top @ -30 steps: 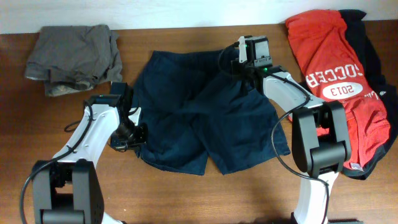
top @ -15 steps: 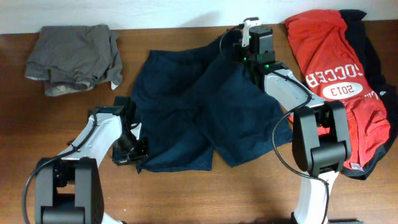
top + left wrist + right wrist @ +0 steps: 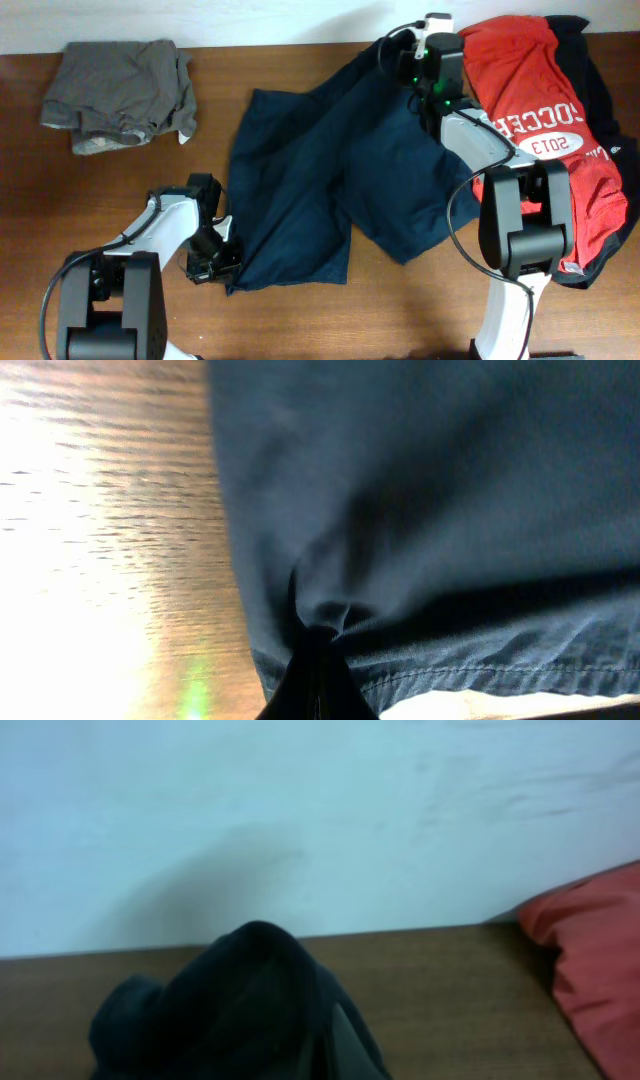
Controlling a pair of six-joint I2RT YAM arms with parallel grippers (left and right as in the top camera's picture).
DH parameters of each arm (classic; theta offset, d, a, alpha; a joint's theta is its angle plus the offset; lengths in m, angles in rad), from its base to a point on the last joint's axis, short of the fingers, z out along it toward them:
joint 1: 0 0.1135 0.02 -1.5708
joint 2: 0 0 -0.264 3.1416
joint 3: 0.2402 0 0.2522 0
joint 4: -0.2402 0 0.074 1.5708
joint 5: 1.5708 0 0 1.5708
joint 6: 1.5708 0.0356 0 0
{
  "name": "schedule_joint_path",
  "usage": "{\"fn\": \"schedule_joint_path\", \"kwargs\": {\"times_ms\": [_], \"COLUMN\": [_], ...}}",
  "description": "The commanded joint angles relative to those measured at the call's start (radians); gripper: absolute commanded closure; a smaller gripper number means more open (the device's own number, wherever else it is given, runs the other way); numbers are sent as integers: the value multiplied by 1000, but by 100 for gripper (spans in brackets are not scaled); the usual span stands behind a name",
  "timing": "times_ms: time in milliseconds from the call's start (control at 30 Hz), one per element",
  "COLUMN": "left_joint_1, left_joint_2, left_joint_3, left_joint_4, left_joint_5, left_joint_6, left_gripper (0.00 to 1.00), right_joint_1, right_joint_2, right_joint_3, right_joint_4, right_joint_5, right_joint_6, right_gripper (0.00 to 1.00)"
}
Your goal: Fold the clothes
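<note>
Both pairs are clamped on the navy shorts (image 3: 330, 170): the left fingers (image 3: 315, 682) pinch a leg hem, the right fingers (image 3: 338, 1040) grip bunched cloth, and the garment is spread between them across the worktop (image 3: 120, 210).

navy shorts (image 3: 330, 190): skewed, centre | red jersey (image 3: 530, 110): right, atop black garment (image 3: 592, 62) | grey-brown pile (image 3: 120, 85): upper-left

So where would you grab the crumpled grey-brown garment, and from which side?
On the grey-brown garment, probably the loose corner nearest the navy shorts: it sticks out from the bunched pile, so approach from the shorts' side, low over the table.
</note>
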Motion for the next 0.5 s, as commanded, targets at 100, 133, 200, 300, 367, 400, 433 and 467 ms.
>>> {"fn": "schedule_joint_path", "kwargs": {"times_ms": [100,133,200,300,367,400,433,467], "left_joint_1": [0,1,1,1,1,1,1,1], "left_joint_2": [-11,-11,-11,-11,-11,-11,-11,-11], "left_joint_3": [-23,-21,-10,40,96,130,174,231], "left_joint_4": [22,24,26,11,-14,-33,-58,-91], "left_joint_5": [8,7,7,-1,-12,-18,-19,-20], "left_joint_6": [-30,-29,-29,-24,-21,-13,6,29], "left_gripper": [99,99,99,96,79,67,56,47], "right_joint_1": [-28,-27,-27,-27,-27,-27,-27,-27], "right_joint_2": [-1,-6,-23,-63,-92,-105,-116,-129], "right_joint_3": [61,76,119,214,294,337,378,426], "right_joint_4": [-16,-48,-140,-346,-514,-605,-692,-796], "right_joint_5": [24,18,7,-33,-84,-121,-157,-193], "right_joint_6": [14,14,14,11,11,11,11,11], "right_gripper": [1,1,1,1,1,1,1,1]}}
